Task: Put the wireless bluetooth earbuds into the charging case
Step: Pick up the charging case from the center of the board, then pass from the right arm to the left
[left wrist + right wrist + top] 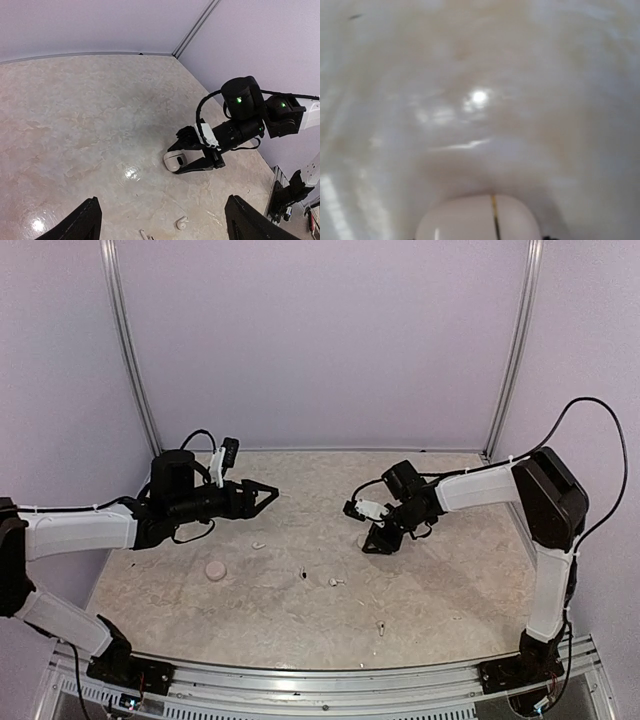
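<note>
A white charging case lies on the table between the fingertips of my right gripper, which points down at the table and looks shut on it. The case fills the bottom of the blurred right wrist view, with a seam down its top. My left gripper hovers open and empty above the table's left half, its fingertips wide apart. Tiny pale earbuds lie loose on the table: one below the left gripper, one mid-table, which also shows in the left wrist view, and one nearer the front.
A second round, pinkish case lies closed on the left part of the table. A small dark speck sits mid-table. Lilac walls with metal posts close off the back and sides.
</note>
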`<state>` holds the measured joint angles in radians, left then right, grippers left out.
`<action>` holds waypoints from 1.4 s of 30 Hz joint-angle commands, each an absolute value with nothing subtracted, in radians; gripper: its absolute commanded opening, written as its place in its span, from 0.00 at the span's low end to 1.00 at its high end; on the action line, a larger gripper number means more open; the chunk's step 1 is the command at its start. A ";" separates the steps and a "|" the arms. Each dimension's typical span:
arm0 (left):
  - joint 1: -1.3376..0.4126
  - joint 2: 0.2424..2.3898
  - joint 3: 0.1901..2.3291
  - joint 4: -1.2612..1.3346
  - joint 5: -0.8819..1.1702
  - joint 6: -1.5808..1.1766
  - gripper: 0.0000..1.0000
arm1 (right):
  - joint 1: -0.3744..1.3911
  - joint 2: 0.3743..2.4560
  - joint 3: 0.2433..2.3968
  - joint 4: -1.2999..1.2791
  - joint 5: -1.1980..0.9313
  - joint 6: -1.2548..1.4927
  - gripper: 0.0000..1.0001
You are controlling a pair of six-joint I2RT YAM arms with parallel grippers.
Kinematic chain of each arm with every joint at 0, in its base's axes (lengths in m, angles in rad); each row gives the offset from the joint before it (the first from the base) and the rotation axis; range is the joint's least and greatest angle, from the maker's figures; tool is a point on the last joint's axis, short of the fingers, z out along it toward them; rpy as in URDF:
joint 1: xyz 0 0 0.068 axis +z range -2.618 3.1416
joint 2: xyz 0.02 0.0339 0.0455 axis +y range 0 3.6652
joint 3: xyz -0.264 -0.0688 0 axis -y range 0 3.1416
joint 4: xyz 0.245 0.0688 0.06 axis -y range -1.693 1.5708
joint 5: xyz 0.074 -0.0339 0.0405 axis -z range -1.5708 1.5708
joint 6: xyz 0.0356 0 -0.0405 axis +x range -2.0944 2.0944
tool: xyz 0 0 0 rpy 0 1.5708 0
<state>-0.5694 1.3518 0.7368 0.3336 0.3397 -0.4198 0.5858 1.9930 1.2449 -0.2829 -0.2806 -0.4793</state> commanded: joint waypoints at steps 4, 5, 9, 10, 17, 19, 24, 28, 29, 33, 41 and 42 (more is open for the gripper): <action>-0.554 1.433 0.778 0.293 0.392 -0.508 0.78 | 0.691 1.835 1.185 -0.274 -0.164 -0.496 0.35; -0.558 1.441 0.780 0.294 0.408 -0.518 0.77 | 0.708 1.817 1.182 -0.270 -0.149 -0.500 0.35; -0.591 1.482 0.803 0.312 0.477 -0.540 0.73 | 0.789 1.744 1.180 -0.266 -0.083 -0.527 0.35; -0.600 1.489 0.810 0.317 0.495 -0.546 0.72 | 0.812 1.727 1.179 -0.265 -0.066 -0.534 0.36; -0.669 1.523 0.835 0.372 0.660 -0.585 0.66 | 0.979 1.609 1.166 -0.257 0.033 -0.566 0.39; -0.684 1.531 0.841 0.378 0.701 -0.590 0.66 | 1.020 1.587 1.165 -0.258 0.063 -0.575 0.39; -0.726 1.540 0.860 0.367 0.736 -0.576 0.64 | 1.077 1.561 1.176 -0.275 0.113 -0.589 0.38; -0.746 1.540 0.862 0.380 0.742 -0.571 0.61 | 1.096 1.546 1.182 -0.278 0.129 -0.596 0.38; -0.749 1.542 0.864 0.380 0.744 -0.570 0.60 | 1.097 1.544 1.185 -0.279 0.129 -0.597 0.37; -0.757 1.554 0.870 0.381 0.748 -0.568 0.56 | 1.101 1.540 1.190 -0.278 0.132 -0.602 0.37; -0.772 1.578 0.886 0.380 0.727 -0.563 0.49 | 1.114 1.533 1.200 -0.272 0.148 -0.610 0.37; -0.775 1.579 0.888 0.382 0.726 -0.563 0.48 | 1.113 1.532 1.201 -0.272 0.150 -0.610 0.37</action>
<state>-0.7593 1.5646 0.8551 0.3553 0.7284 -0.5758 1.1007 1.5703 1.1809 -0.2802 0.1326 -0.6022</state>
